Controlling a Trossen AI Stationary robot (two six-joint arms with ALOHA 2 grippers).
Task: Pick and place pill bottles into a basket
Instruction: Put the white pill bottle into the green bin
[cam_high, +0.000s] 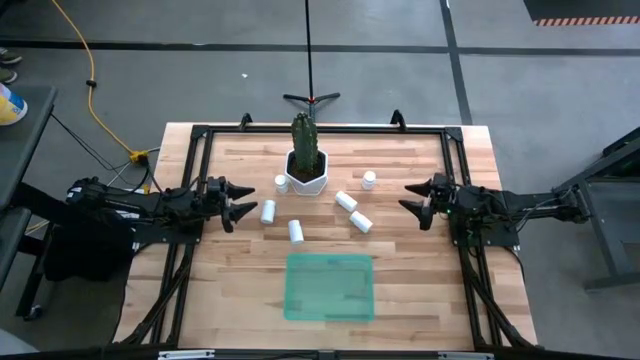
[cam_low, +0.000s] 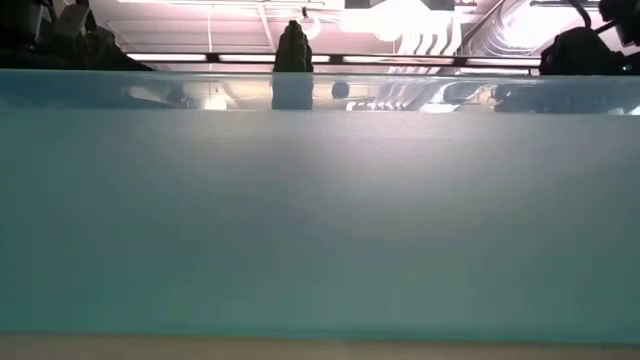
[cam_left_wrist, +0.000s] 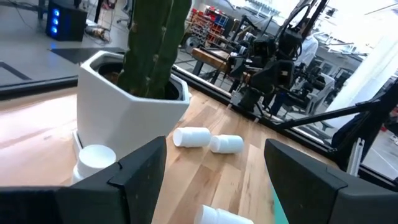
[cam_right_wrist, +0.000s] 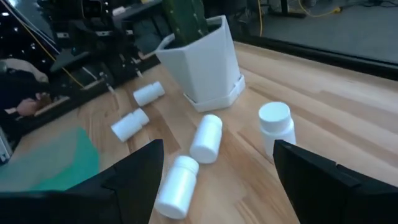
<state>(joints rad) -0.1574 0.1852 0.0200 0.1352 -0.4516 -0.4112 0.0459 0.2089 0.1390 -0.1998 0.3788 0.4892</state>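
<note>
The white plant pot (cam_high: 305, 176) with its cactus (cam_high: 304, 137) is standing near the far middle of the table (cam_high: 420, 290), and everything else is lying around it. One pill bottle (cam_high: 281, 183) is standing upright just beside the pot on the left arm's side. Two more pill bottles (cam_high: 268, 211) (cam_high: 296, 232) are lying on their sides a little nearer the front, between the pot and the basket (cam_high: 330, 287). On the pot's other side, two pill bottles (cam_high: 346, 201) (cam_high: 361, 222) are lying tipped over one after the other, and another bottle (cam_high: 369, 179) is standing upright beyond them. The green basket is sitting in front of the pot, near the table's front edge, with nothing visible in it.

The left gripper (cam_high: 238, 201) is hovering well to the left of the pot, its fingers (cam_left_wrist: 140, 171) spread wide and gripping nothing; the nearest lying bottle is just ahead of its tips. The right gripper (cam_high: 410, 199) is hanging on the opposite side, fingers (cam_right_wrist: 134, 171) likewise parted and empty, with the upright bottle near it.
</note>
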